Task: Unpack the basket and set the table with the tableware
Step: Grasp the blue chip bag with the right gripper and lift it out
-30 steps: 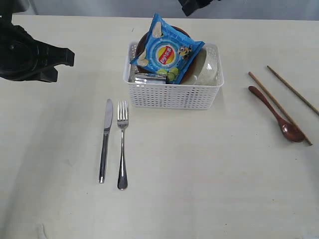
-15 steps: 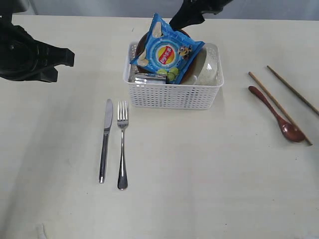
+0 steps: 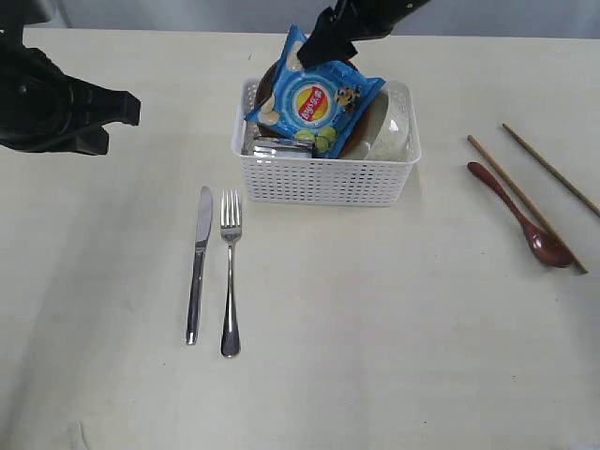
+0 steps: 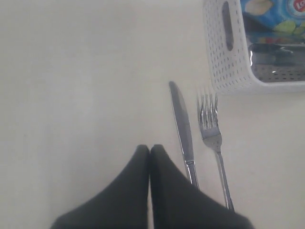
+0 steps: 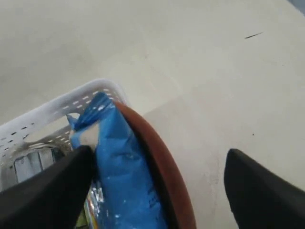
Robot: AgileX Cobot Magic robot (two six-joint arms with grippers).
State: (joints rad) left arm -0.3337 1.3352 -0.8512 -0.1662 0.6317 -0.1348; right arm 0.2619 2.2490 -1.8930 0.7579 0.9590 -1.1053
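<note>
Spread wide, the right end effector (image 5: 157, 155) brackets the chip bag (image 3: 314, 98) and brown plate (image 5: 143, 126) standing in the basket (image 3: 323, 183) near the counter's (image 3: 375, 328) far edge, likely to lift one out, while the left end effector (image 4: 150, 148) hovers pressed together near the knife (image 4: 181, 114).

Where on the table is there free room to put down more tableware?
The widest bare patch lies between fork and spoon, on the near side of the basket. Another lies left of the knife. It is crowded in the basket, where the open right gripper hangs at the chip bag.
</note>
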